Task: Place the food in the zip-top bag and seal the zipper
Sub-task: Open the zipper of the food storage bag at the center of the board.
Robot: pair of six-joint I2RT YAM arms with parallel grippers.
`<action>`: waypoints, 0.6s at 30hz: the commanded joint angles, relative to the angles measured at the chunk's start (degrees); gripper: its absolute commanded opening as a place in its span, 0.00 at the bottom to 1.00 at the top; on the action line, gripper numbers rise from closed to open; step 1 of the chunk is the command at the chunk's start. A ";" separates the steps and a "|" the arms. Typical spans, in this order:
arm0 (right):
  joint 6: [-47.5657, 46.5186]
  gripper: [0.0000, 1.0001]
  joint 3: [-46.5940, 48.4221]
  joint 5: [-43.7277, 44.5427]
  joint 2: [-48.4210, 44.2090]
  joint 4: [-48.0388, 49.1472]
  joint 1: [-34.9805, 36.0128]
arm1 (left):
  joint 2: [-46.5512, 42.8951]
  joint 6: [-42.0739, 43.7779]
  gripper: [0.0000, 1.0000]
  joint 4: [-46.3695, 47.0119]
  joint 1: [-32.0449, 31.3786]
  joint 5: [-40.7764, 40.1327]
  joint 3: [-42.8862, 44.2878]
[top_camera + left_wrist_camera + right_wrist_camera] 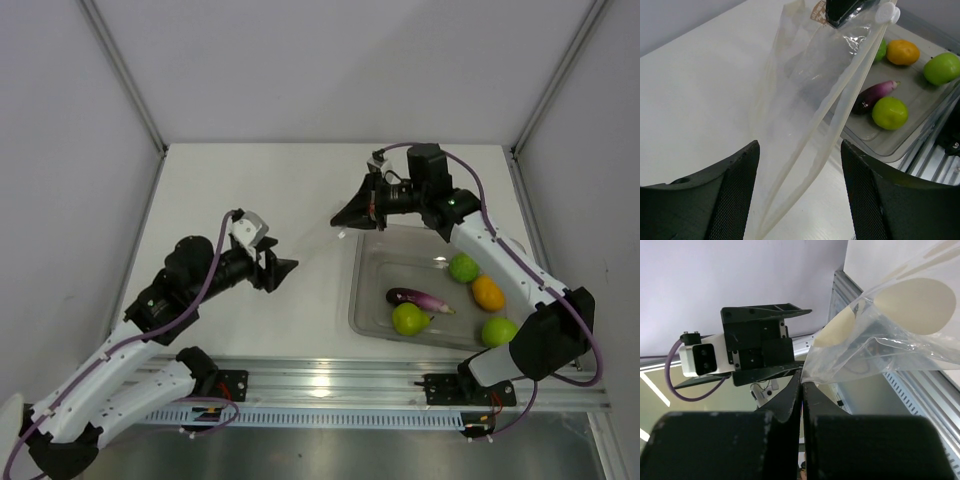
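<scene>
Above the white bench (250, 190), we hold the zip-top bag (810, 100) aloft, pinched in the right hand (350, 214). The left hand (284, 270) stands wide, empty. Food (410, 319) lies in the tub (362, 300). Risk: the limp film may twist away from our left hand.

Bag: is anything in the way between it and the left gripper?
Nothing visible does. The bag hangs from the shut right gripper, straight ahead of the open left gripper. The food lies in the tub off to one side, out of that line.
</scene>
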 commanded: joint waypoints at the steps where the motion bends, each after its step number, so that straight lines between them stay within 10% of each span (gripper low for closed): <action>1: 3.29 0.00 2.28 -2.42 0.16 4.06 0.09 | 0.91 2.40 0.69 0.40 -0.62 0.51 0.48; 18: -0.30 0.00 5.36 -2.34 0.17 -0.33 3.26 | 7.00 1.52 0.63 -3.04 -0.62 -8.12 5.24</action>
